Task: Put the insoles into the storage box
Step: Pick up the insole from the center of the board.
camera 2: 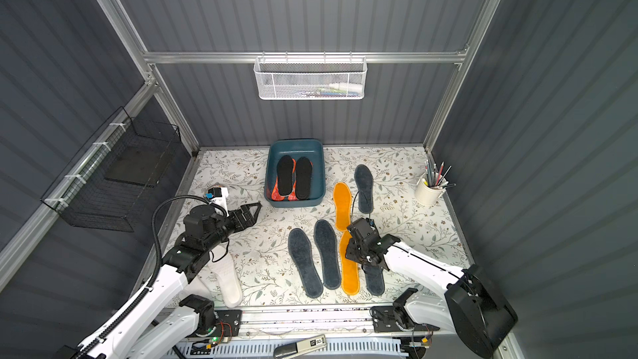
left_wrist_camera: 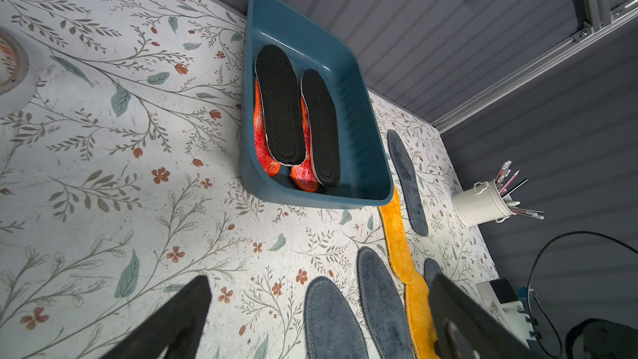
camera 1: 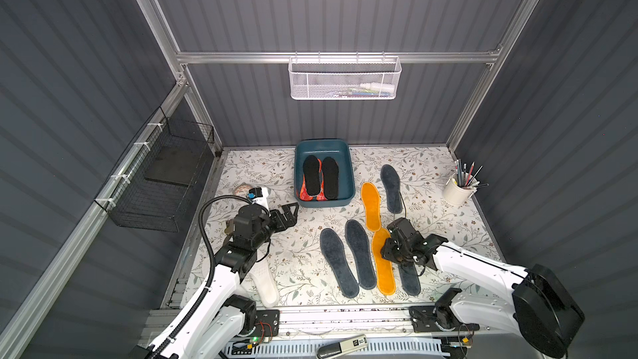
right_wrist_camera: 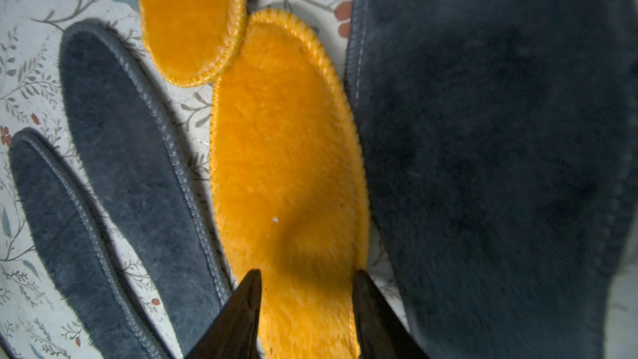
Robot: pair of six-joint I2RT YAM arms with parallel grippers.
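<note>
The dark teal storage box [camera 1: 298, 174] [left_wrist_camera: 362, 153] stands at the back middle of the table. Two black insoles [camera 1: 311, 174] lie in it on top of red-orange ones [camera 1: 305, 194]. In front lie several fuzzy grey insoles [camera 1: 336, 262] and two orange-yellow insoles, end to end. My right gripper [camera 1: 384, 252] [right_wrist_camera: 307, 278] points down on the nearer orange insole [camera 1: 386, 272] [right_wrist_camera: 286, 153], its fingers part open. The farther orange insole [camera 1: 371, 207] lies free. My left gripper [camera 1: 291, 212] [left_wrist_camera: 319, 281] hovers open and empty, left of the box. A white insole [camera 1: 264, 284] lies partly under the left arm.
A white cup of pencils [camera 1: 457, 191] stands at the back right. A tape roll [camera 1: 243, 189] lies left of the box. A black wire basket [camera 1: 162, 181] hangs on the left wall, a white mesh basket [camera 1: 345, 79] on the back rail.
</note>
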